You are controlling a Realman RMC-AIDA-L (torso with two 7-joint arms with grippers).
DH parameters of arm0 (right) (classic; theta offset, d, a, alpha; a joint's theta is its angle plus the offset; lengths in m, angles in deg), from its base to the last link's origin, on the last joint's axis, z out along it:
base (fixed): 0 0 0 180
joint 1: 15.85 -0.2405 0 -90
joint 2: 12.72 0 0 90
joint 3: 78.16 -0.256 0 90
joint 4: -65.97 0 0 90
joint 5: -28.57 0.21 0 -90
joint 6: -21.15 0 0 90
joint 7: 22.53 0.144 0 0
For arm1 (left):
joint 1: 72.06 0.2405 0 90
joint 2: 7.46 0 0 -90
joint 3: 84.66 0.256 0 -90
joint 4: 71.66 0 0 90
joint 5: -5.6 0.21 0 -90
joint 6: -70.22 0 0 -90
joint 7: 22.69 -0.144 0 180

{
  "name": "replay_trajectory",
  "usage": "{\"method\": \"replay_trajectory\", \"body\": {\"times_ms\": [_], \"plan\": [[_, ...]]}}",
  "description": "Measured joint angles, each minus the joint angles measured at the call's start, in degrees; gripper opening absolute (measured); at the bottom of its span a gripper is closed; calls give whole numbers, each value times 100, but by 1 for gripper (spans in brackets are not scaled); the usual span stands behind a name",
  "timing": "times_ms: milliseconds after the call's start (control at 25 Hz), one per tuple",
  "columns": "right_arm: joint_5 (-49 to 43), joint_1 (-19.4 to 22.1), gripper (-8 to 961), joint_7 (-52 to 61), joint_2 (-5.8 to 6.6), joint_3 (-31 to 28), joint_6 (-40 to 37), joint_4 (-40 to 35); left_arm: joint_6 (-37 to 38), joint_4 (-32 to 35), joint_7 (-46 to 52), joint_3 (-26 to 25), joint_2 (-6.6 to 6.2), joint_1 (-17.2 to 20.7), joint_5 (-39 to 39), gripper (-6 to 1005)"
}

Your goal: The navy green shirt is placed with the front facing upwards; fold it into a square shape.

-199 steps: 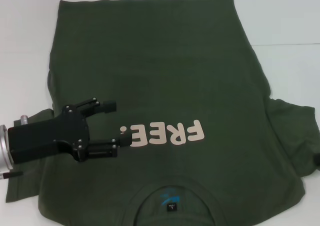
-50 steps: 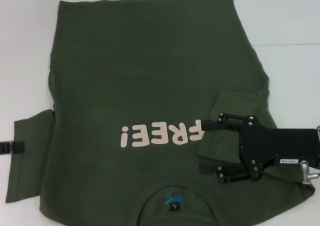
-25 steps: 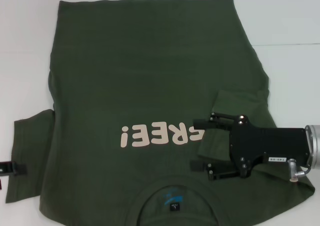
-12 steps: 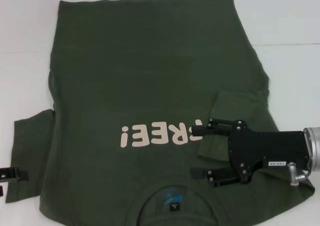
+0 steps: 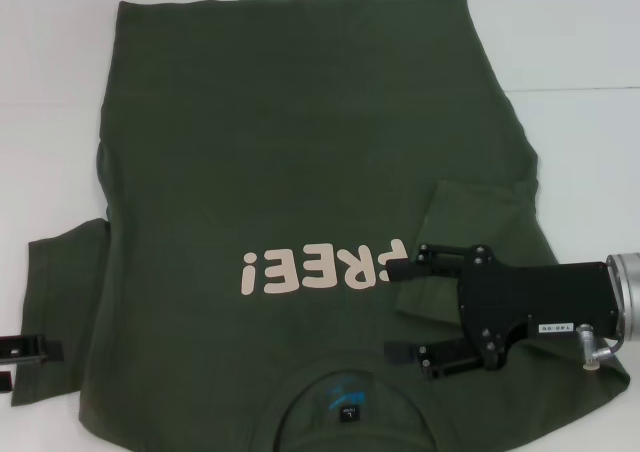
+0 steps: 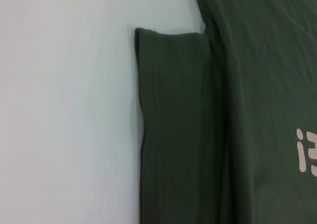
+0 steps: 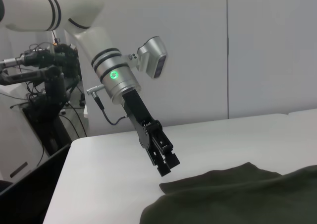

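The shirt (image 5: 300, 172) lies flat, front up, collar nearest the robot. By the "FREE!" lettering (image 5: 320, 269), on its right, the right gripper (image 5: 398, 310) hovers spread over the right sleeve (image 5: 470, 212), folded onto the chest. It can lift clear without snagging. Left of the lettering, the left gripper (image 5: 30, 352) is spread open, past the left sleeve (image 5: 60, 302), which is unfolded.

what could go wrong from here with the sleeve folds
The right gripper, open, sits over the folded-in sleeve of the dark olive-green cotton T-shirt; withdrawing should not snag it or undo the fold. The other sleeve still lies out flat near the left gripper, so the square may end lopsided.
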Motion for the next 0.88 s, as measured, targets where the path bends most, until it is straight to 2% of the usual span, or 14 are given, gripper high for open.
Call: {"method": "replay_trajectory", "body": {"times_ms": [880], "plan": [[-1, 17, 928, 245, 2, 13, 36, -232, -193, -313, -17, 3, -34, -47, 226, 933]]}}
